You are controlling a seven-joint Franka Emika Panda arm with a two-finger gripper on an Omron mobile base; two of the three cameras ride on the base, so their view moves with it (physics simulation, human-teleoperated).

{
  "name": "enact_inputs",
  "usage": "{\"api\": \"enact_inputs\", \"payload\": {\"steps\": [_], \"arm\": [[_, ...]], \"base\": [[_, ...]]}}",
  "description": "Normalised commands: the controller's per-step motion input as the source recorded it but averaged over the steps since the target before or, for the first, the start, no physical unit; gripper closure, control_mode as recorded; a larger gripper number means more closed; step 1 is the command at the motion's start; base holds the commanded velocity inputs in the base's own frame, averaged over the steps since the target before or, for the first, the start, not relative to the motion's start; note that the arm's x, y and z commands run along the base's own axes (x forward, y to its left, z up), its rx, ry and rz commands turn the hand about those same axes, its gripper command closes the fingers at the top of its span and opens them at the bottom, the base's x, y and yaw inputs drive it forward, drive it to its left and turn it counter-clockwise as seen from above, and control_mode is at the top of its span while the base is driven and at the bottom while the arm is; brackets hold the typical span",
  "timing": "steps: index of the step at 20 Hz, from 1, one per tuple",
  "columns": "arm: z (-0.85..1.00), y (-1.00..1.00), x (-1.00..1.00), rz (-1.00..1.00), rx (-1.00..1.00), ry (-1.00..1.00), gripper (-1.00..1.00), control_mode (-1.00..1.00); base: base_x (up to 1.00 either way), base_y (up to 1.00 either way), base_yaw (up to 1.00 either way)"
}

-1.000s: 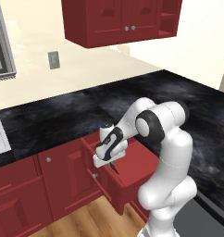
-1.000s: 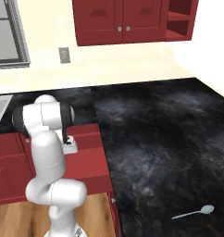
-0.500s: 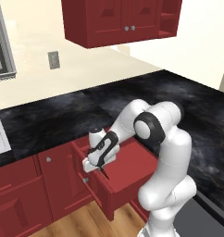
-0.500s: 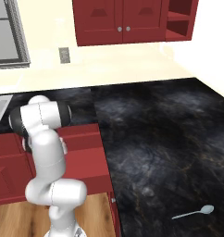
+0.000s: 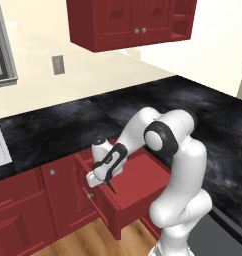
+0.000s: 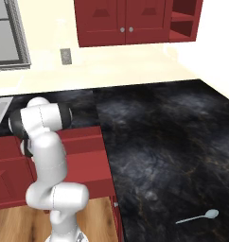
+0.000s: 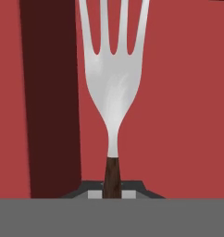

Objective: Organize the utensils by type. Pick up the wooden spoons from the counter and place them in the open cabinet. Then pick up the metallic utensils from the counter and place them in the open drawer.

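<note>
- One fork [image 7: 112, 88] is pinched by its dark handle between the two fingers of the gripper [image 7: 112, 190], with its silver prongs pointing to the top of the hand view.
- In the left base view the gripper [image 5: 104, 176] is low in the middle of the frame, and the dark tip of the fork [image 5: 112, 188] pokes down from it.
- The gripper hangs over the left end of the open drawer [image 5: 138, 187], which is red inside and sticks out from the red floor cabinets [image 5: 23, 210] at the lower left.
- The black counter [image 5: 68, 120] runs across the middle of the frame, behind the drawer.
- The wall cabinet [image 5: 123, 22] is at the top, with its right side open and a red shelf showing.
- In the right base view a small silver spoon [image 6: 198, 218] lies alone on the counter [image 6: 159, 142] at the lower right, well apart from the drawer [image 6: 81, 160] at the left.
</note>
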Motion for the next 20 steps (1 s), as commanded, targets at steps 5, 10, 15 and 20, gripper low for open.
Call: {"api": "enact_inputs", "payload": {"steps": [5,10,15,20], "arm": [[0.16,-0.21,0.13,0.00,-0.06,0.00,1.00,-1.00],[0.17,-0.35,0.24,-0.02,-0.01,0.00,1.00,-1.00],[-0.09,-0.35,0.41,-0.02,0.00,0.00,1.00,-1.00],[-0.38,-0.15,0.35,0.00,0.01,0.00,1.00,-1.00]], "base": [[0.00,0.00,0.00],[0.00,0.00,0.00],[0.00,0.00,0.00],[0.00,0.00,0.00]]}}
